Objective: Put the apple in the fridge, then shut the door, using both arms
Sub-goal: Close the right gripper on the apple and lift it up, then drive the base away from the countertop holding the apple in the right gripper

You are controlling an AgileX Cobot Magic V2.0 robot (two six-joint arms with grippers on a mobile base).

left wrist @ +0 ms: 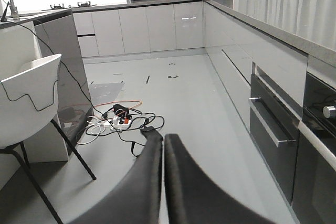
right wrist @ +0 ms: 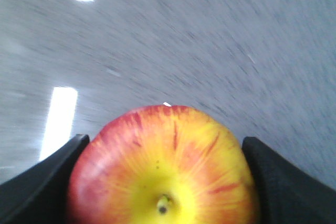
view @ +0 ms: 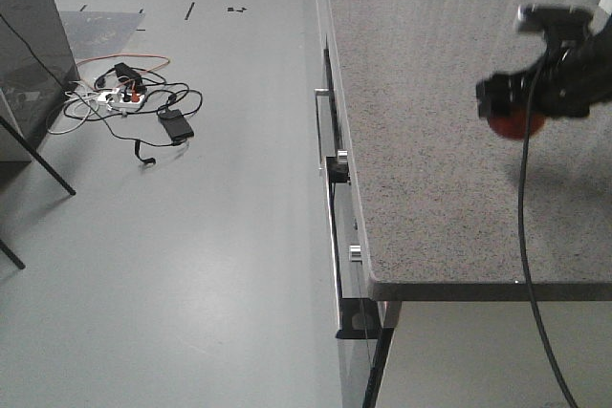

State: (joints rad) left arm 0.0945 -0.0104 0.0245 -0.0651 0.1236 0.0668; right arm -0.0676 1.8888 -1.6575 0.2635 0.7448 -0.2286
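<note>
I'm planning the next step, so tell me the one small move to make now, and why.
Probably carry the apple in the right gripper away from the speckled counter, off toward the fridge. Its fingers are shut on the apple's sides, so the grasp looks done, and the fridge shows in no view. The left gripper is shut and empty.

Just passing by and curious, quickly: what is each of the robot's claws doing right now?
Left gripper: closed, holding nothing.
Right gripper: closed on the apple.
</note>
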